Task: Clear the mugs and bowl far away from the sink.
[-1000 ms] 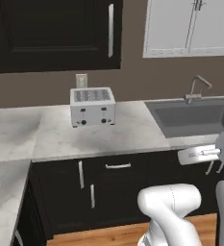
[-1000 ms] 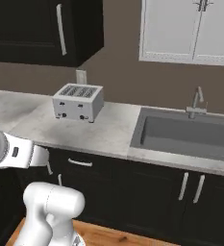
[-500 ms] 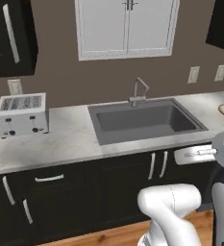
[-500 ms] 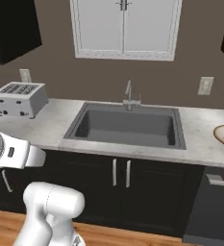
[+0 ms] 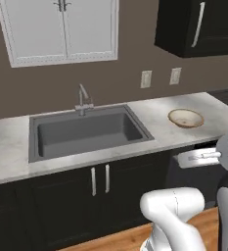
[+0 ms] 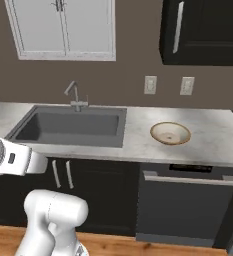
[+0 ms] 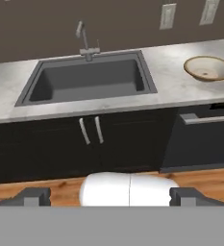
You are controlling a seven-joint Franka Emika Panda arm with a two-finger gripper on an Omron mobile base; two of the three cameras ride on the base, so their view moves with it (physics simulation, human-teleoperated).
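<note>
Now my base has driven right past the toaster, bringing the bowl (image 7: 209,68) at two o'clock of the sink (image 7: 89,79); my pincer (image 7: 110,196) hangs released, nothing grasped.

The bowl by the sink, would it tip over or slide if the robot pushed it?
The bowl looks wide and shallow, so it would probably slide rather than tip. The marble-look counter seems smooth, which helps sliding. It looks ceramic, so likely breakable.

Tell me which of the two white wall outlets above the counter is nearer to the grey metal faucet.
The left white outlet is nearer to the grey metal faucet. The other white outlet sits further right, beyond the cream-tan bowl.
</note>
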